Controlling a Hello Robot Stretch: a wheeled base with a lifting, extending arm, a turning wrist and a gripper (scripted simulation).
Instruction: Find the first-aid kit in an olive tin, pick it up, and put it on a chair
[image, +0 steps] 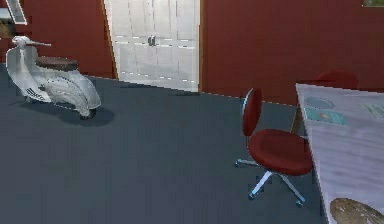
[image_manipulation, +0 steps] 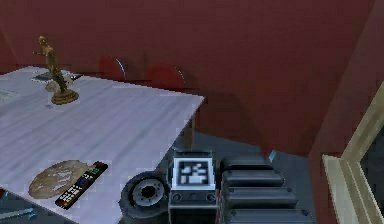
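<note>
Red swivel chair (image: 272, 146) beside the white surface (image: 345, 158), scooter (image: 50, 76) upper left. Lower centre, the fingers (image_manipulation: 140, 197) near a remote (image_manipulation: 82, 184); whether they grasp anything cannot be told.

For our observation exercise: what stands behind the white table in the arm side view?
Two red chair backs rise behind the table; it covers their seats and legs.

No legible text, number or sign is found. Black marks are seen on the white square (image_manipulation: 193, 172) at the arm's end, but no characters can be made out. Markings on the flat sheets (image: 327, 116) on the table (image: 350, 165) cannot be read.
</note>
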